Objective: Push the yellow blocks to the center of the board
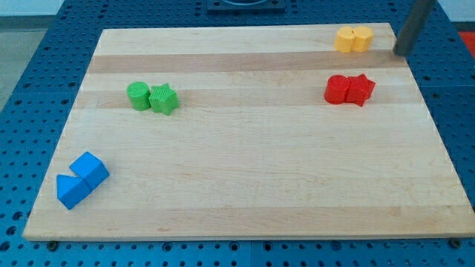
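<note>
Two yellow blocks sit touching near the board's top right edge: a yellow rounded block [345,39] on the left and a yellow hexagonal block [362,38] on the right. My rod comes down from the view's top right, and my tip [401,53] rests on the board's right edge, to the right of the yellow pair and slightly below it, with a gap between them. The wooden board [245,178] lies flat on a blue perforated table.
A red pair, a red cylinder [337,90] and a red star [361,90], lies below the yellow blocks. A green cylinder [138,96] and green star [164,99] lie at the left. Two blue blocks [90,170] [70,190] lie at the bottom left.
</note>
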